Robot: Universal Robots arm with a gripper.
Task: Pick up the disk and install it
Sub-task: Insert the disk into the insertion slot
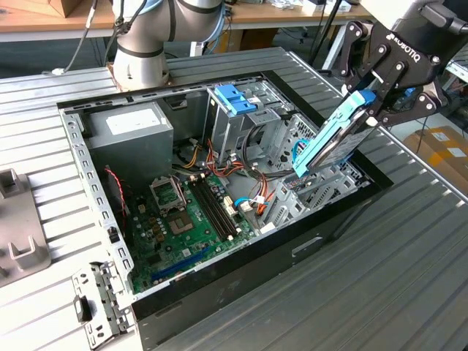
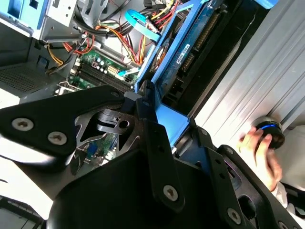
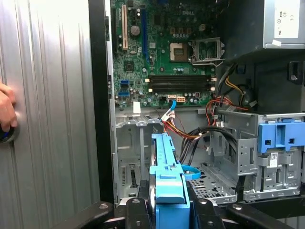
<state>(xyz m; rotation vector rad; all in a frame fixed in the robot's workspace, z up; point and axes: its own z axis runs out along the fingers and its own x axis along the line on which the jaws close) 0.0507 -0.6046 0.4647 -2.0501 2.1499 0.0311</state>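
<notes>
In the exterior view, the open computer case (image 1: 219, 190) lies on the ribbed metal table (image 1: 380, 278), with the green motherboard (image 1: 183, 219) at its left part and the metal drive cage (image 1: 241, 124) with a blue bracket (image 1: 235, 97) near the middle. At the exterior view's right, the gripper (image 1: 373, 102) is clenched on the disk (image 1: 329, 142), grasping its upper end. The disk is tilted, its lower end reaching down into the case beside the cage. In the first wrist view, a person's hand (image 3: 5, 110) rests on the table.
</notes>
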